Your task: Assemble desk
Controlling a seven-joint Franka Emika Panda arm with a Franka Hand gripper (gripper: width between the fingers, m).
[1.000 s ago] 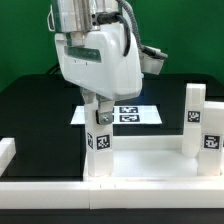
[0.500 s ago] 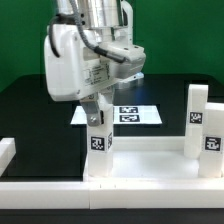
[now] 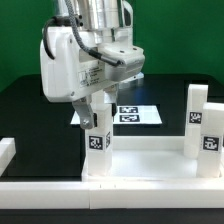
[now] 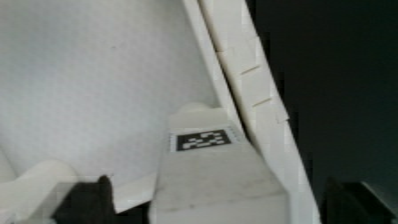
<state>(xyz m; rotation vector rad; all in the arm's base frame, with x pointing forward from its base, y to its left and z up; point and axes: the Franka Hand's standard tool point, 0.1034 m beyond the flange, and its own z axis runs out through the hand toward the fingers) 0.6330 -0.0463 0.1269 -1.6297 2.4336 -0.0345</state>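
So the desk sits upside down at the counter's 6 o'clock edge, against the low white wall, legs pointing up. The tool hangs right over the 9 o'clock leg, and it's letting go of that leg, not pinching it. Looks like light, stiff, slick plastic; I'd grab a leg by its flat sides.

Arm upright, wrist twisted, gripper down low (jaws apart)

Open black table at exterior view's left; upright legs and marker board crowding centre.
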